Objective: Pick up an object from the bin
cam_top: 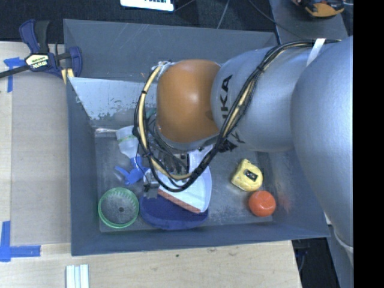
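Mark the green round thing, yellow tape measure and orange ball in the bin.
green round thing (pixel 119 207), camera view, its centre.
yellow tape measure (pixel 246 176), camera view, top face.
orange ball (pixel 262 203), camera view, its middle.

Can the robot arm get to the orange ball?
Probably yes. The orange ball lies uncovered at the right end of the bin; only the yellow tape measure sits close beside it.
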`<action>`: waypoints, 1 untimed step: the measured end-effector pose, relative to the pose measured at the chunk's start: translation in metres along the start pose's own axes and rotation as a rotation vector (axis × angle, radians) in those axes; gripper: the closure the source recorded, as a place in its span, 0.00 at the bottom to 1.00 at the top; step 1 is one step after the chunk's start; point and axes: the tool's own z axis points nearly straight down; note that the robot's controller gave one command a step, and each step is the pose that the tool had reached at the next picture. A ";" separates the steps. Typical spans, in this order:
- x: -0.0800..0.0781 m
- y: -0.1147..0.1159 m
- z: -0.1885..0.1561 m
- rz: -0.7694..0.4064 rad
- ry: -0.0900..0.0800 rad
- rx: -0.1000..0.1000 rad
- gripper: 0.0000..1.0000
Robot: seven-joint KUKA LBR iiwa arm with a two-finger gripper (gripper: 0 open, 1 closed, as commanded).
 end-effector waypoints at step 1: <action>-0.031 -0.041 0.070 -0.051 0.005 0.000 0.00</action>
